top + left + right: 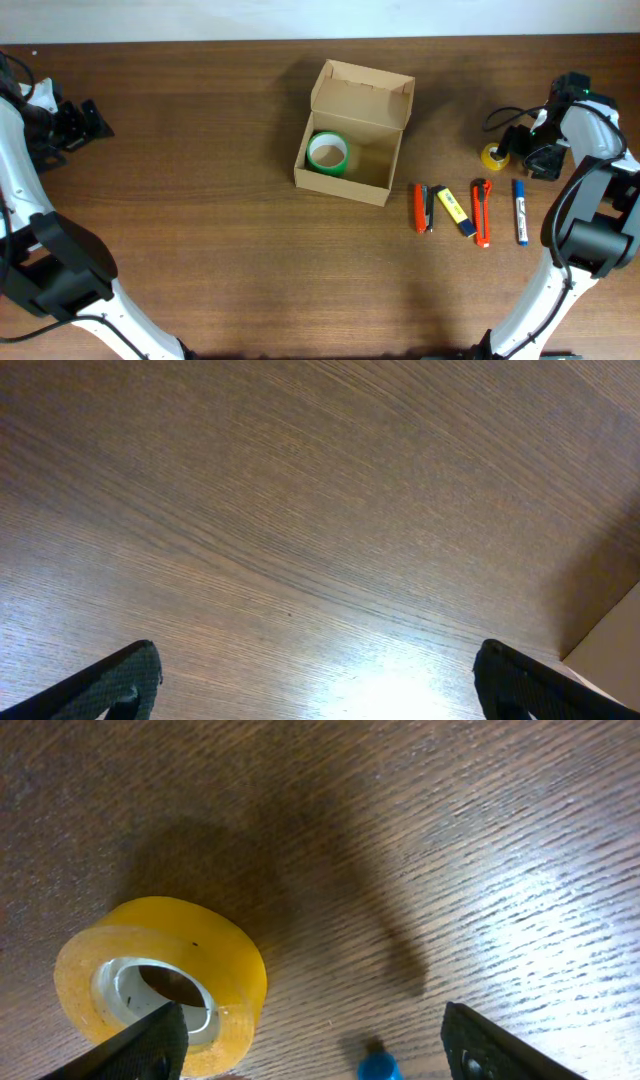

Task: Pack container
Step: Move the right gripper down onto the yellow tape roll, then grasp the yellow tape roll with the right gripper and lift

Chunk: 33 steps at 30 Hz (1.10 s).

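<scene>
Yellow tape roll [160,980] looks next to go: the right hand [315,1042] hangs spread open close by it, needing to drop and pinch, then carry it to the open cardboard container [362,93] mid-way along the counter [200,200], green roll [327,153] inside, while the left hand [315,680] idles open.

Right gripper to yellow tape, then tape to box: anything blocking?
Nothing visible. The open right gripper hangs just over the yellow tape roll. Only bare table lies between the roll and the cardboard box. The pens lie off that line. A green tape roll occupies the box's left side.
</scene>
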Tool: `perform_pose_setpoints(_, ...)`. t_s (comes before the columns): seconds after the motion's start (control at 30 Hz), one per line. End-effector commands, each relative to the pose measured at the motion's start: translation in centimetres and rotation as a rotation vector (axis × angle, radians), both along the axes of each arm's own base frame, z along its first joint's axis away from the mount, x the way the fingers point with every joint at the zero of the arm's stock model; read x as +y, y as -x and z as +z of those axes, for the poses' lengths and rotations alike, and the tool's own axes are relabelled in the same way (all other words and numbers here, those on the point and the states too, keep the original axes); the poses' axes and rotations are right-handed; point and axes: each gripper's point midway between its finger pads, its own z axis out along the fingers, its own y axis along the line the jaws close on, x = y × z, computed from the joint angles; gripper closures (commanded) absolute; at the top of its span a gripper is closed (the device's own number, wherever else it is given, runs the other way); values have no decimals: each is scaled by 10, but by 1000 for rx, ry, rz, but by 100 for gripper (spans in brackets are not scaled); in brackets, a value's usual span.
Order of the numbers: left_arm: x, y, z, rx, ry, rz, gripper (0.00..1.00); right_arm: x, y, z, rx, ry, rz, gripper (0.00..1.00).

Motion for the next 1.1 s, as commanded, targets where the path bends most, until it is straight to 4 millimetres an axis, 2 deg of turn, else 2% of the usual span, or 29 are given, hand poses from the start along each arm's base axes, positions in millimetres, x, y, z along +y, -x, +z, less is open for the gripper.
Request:
perform_pose_setpoints(0.0, -1, 1, 1, -7, 4, -18, 1, -2, 0, -8, 16, -1, -11, 18)
perform_pose_setpoints(0.2, -1, 1, 1, -7, 4, -18, 0, 1, 8, -24, 66, -21, -10, 19)
perform_pose_setpoints(0.33, -1, 1, 1, -7, 4, -18, 0, 1, 8, -27, 71, -23, -10, 23)
perform_pose_setpoints(0.37, -1, 1, 1, -7, 4, -18, 0, 1, 8, -27, 69, -22, -10, 28)
perform_pose_setpoints(0.47, -1, 1, 1, -7, 4, -18, 0, 1, 8, -27, 69, -22, -10, 60)
perform_pose_setpoints(0.57, -1, 1, 1, -7, 4, -18, 0, 1, 7, -27, 68, -21, -10, 81)
perform_pose_setpoints(0.7, -1, 1, 1, -7, 4, -18, 0, 2, 7, -26, 68, -25, -9, 96)
perform_pose_setpoints(0.87, -1, 1, 1, -7, 4, -18, 1, 14, 0, -12, 34, -99, 91, 96)
perform_pose_setpoints(0.97, -1, 1, 1, -7, 4, -18, 0, 11, -8, 10, 20, -91, 101, 96)
perform_pose_setpoints(1.07, -1, 1, 1, -7, 4, -18, 0, 7, -20, 43, -14, -77, 102, 96)
